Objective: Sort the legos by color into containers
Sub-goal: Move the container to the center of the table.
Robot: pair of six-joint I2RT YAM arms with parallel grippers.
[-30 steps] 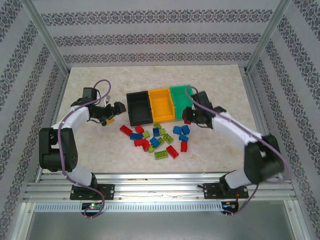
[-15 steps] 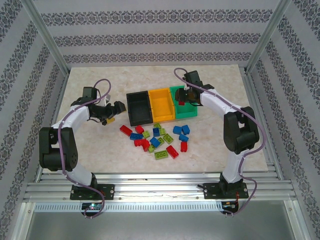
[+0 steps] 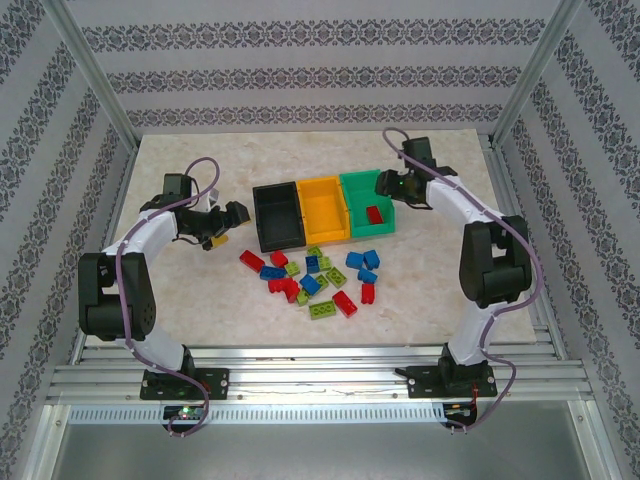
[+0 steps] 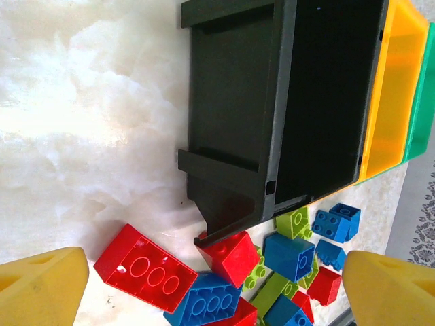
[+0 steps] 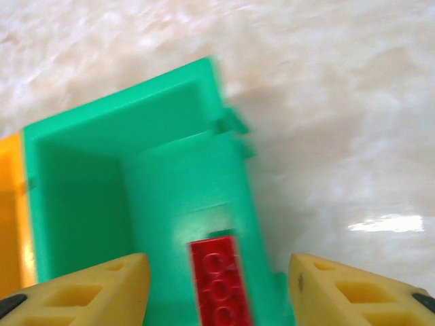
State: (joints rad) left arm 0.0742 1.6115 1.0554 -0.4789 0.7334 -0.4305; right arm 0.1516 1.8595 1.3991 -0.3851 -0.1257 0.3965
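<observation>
**Top external view.** Shows the right gripper at the far right corner of the green bin, fingers parted and empty, with one red brick lying inside that bin. Shows the orange-yellow bin and black bin alongside in a row, the unsorted legos loose on the table just in front, and the left gripper left of the black bin.

**Left wrist view.** Shows wide-open fingers gripping nothing, framing the black bin and the red, blue and lime bricks by its front.

**Right wrist view.** Shows yellow fingers spread clear of the red brick on the green floor.

Reads as a drop completed. Calls next for reaching to the pile and closing on another brick.
</observation>
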